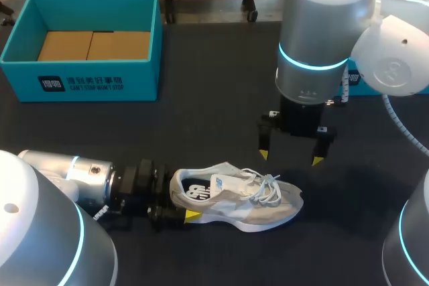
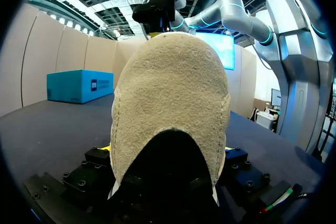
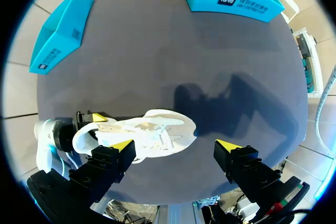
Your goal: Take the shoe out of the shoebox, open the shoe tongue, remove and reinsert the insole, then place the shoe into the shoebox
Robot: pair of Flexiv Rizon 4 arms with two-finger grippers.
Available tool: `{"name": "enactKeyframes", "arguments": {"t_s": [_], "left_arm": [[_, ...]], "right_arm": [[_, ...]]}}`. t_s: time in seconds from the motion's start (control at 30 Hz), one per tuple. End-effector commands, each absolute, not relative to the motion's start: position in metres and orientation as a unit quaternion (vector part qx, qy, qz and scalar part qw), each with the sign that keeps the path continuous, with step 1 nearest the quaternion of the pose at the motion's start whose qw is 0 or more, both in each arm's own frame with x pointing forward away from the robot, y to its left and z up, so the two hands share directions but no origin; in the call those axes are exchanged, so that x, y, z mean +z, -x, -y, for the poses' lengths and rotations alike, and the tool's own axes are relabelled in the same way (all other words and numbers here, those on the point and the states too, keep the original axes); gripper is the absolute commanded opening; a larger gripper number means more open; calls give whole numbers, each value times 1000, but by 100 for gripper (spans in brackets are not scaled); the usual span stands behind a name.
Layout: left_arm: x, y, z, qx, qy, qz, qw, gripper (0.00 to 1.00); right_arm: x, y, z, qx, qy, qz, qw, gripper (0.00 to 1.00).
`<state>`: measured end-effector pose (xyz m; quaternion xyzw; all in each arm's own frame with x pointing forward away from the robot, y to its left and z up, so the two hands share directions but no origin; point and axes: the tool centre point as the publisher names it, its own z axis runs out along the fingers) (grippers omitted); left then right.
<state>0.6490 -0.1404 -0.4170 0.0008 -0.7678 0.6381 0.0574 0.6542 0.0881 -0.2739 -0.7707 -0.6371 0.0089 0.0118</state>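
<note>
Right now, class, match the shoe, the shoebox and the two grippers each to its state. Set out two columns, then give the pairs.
1 shoe
2 shoebox
3 left gripper
4 right gripper

A open, holding nothing
B shut, holding something
C lying on the table, outside any box
D no shoe inside

Pairs: 1-C, 2-D, 3-B, 4-A

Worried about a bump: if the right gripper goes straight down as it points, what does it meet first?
Probably the shoe, whose toe end lies under the open right gripper. Depth is unclear, so it could instead be the bare table beside it.
</note>
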Motion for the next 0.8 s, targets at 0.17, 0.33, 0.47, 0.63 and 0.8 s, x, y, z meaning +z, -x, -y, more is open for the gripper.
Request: {"name": "enactKeyframes", "arguments": {"t_s": [0.17,0.33,0.47,0.63,0.8], "left_arm": [[-417,-648,141,638,-2,768,56,0],[-417,-648,141,638,-2,768,56,0],[-417,-648,141,638,-2,768,56,0],[-417,-648,141,638,-2,768,56,0],[-417,-648,141,638,-2,768,56,0]], "right_arm": [[-278,-639,-136,21,776,630,-27,100],[-278,-628,-168,41,779,623,-62,100],[-280,-627,-181,63,792,602,-77,100],[-286,-625,-202,74,804,582,-97,100],[-295,-623,-221,86,807,573,-114,100]]}}
